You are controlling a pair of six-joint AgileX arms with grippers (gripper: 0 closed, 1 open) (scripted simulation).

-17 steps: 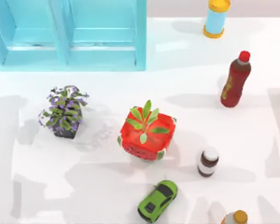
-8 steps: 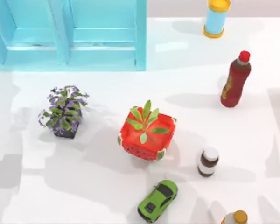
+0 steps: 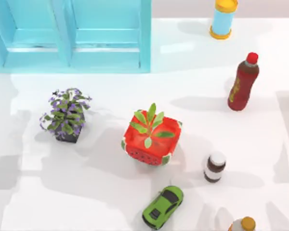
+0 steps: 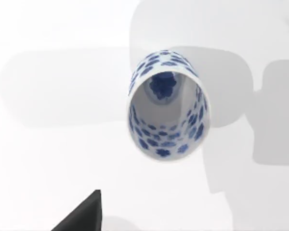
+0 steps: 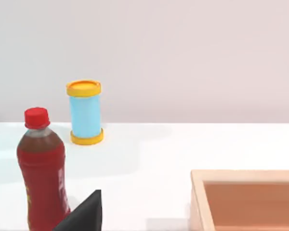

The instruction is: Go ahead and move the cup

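The left gripper [image 4: 82, 214], fingers' state untellable, hung above the upright blue-flowered cup [image 4: 167, 106]; an off-centre descent might have toppled it.

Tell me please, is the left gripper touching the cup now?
Apart. In the left wrist view, bare table separates the cup from the dark left gripper tip.

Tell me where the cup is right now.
The blue-and-white cup stands upright on the white table below the left wrist camera, its mouth open toward the lens, nothing else beside it.
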